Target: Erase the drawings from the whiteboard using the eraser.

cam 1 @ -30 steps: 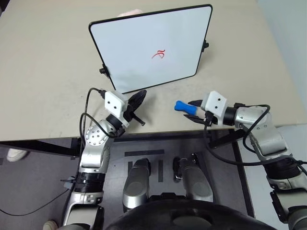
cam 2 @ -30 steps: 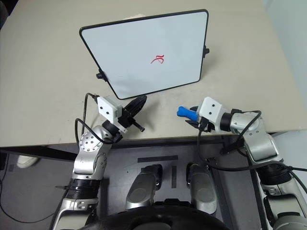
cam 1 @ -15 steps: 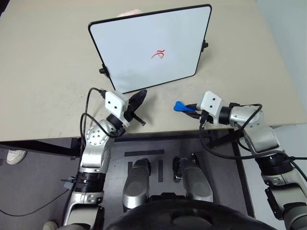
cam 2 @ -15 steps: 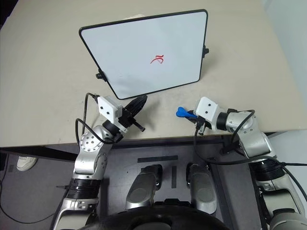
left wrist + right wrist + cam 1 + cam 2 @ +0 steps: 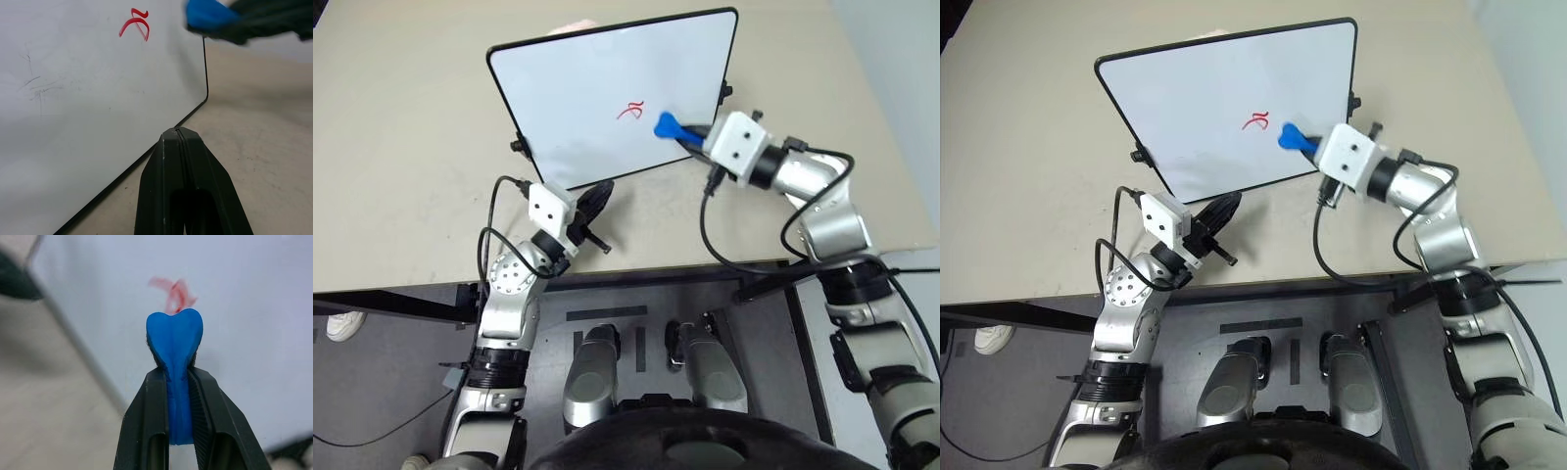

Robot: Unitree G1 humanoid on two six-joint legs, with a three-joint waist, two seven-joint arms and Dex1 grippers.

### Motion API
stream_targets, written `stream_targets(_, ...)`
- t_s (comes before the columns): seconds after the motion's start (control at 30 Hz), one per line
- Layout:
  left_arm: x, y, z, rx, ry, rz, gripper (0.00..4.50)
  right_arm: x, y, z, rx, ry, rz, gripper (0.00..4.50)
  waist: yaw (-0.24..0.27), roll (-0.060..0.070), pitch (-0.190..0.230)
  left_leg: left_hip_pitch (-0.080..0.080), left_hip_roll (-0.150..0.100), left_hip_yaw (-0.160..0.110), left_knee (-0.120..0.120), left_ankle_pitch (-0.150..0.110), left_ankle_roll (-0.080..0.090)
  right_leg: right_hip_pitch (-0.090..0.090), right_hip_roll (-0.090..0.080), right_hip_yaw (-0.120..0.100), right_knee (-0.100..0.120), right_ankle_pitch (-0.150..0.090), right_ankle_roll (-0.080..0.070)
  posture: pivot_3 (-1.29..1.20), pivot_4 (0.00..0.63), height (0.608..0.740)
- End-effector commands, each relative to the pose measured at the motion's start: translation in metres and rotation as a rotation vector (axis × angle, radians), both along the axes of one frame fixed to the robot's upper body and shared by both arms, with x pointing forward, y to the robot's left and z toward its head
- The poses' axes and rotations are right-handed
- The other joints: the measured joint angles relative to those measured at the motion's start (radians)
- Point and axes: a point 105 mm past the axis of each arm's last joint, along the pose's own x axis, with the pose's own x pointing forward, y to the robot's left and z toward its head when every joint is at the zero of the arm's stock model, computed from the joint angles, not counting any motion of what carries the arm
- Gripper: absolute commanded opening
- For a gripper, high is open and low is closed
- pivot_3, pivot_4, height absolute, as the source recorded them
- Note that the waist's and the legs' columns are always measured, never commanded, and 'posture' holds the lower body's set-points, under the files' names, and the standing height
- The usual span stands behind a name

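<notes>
The whiteboard [image 5: 578,98] stands tilted on the table, with the drawings [image 5: 631,111], a small red scribble, right of its middle. My right gripper [image 5: 690,135] is shut on the blue eraser [image 5: 667,126] and holds it in front of the board, just right of and below the scribble. The right wrist view has the eraser [image 5: 175,347] clamped between my fingers with its wide tip just under the drawings [image 5: 173,291]; whether it touches the board I cannot tell. My left gripper [image 5: 597,201] is shut and empty near the board's lower edge.
The board rests on a beige table [image 5: 401,147] whose front edge runs just below my left wrist. Small black knobs [image 5: 519,145] stick out at the board's sides. A pale pink thing [image 5: 573,26] peeks over the board's top edge.
My right gripper shut on the eraser at the table's front, then lifted it up and left to the board beside the scribble. The left arm stayed put.
</notes>
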Motion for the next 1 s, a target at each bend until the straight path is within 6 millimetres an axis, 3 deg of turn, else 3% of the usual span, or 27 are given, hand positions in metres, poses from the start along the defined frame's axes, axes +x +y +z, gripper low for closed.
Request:
stream_targets(0.03, 0.001, 0.000, 0.011, -0.007, -0.050, -0.003, 0.00, 0.014, 0.011, 0.012, -0.014, -0.146, 0.005, 0.29, 0.002, 0.000, 0.000, -0.001, 0.000, 0.000, 0.000, 0.000, 0.000, -0.001, 0.000, 0.000, 0.000, 0.000, 0.000, 0.00, 0.150, 0.740)
stream_targets(0.17, 0.001, 0.002, 0.012, -0.007, -0.055, 0.011, 0.00, 0.023, 0.020, 0.005, -0.021, -0.166, 0.024, 0.29, 0.003, 0.000, 0.000, -0.002, 0.000, 0.000, 0.000, -0.001, 0.000, -0.002, -0.001, 0.000, 0.000, 0.000, -0.001, 0.00, 0.150, 0.740)
stream_targets(0.27, 0.000, 0.003, 0.012, -0.007, -0.057, 0.018, 0.00, 0.028, 0.023, -0.012, -0.068, -0.148, 0.027, 0.29, 0.000, 0.000, 0.000, -0.001, 0.000, 0.000, 0.000, -0.002, -0.001, -0.003, -0.001, 0.000, 0.000, 0.001, -0.002, 0.00, 0.150, 0.740)
stream_targets(0.47, 0.000, 0.005, 0.013, -0.008, -0.061, 0.028, 0.00, 0.025, 0.028, -0.028, -0.087, -0.125, 0.060, 0.29, -0.004, 0.000, 0.000, 0.000, 0.000, 0.000, 0.000, -0.002, -0.001, -0.004, -0.001, 0.000, 0.000, 0.007, -0.007, 0.00, 0.150, 0.740)
stream_targets(0.8, 0.001, 0.002, 0.013, -0.009, -0.062, 0.018, 0.00, 0.032, 0.026, 0.030, 0.038, -0.323, 0.004, 0.29, -0.007, 0.001, 0.000, -0.002, 0.000, 0.000, 0.000, -0.002, -0.002, -0.007, -0.001, 0.000, -0.001, 0.007, -0.007, 0.00, 0.150, 0.740)
stream_targets(1.0, 0.001, 0.001, 0.012, -0.011, -0.059, 0.012, 0.00, 0.029, 0.032, 0.028, 0.044, -0.321, 0.018, 0.29, -0.011, 0.001, 0.000, -0.002, 0.000, 0.000, 0.000, -0.003, -0.004, -0.007, -0.001, 0.000, 0.000, 0.008, -0.008, 0.00, 0.150, 0.740)
